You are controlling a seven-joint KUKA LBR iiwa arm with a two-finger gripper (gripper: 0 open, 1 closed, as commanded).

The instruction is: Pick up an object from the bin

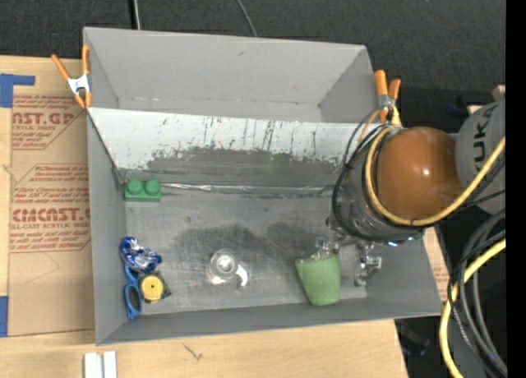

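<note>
The bin (222, 72) is dull grey with dark scuffed streaks, the brick (142, 191) bright green, the lump (320, 279) pale green, the crumpled wrapper (138, 255) blue and white, the disc (151, 288) yellow, and the arm's glossy cover (415, 172) orange-brown.

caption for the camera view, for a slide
Gripper low at the bin's right end, beside a pale green object; green block far left.

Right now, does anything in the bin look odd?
Nothing is spilled or broken. The grey metal bin's back wall is heavily scratched, and the pale green cup-shaped piece lies by the end effector.
</note>
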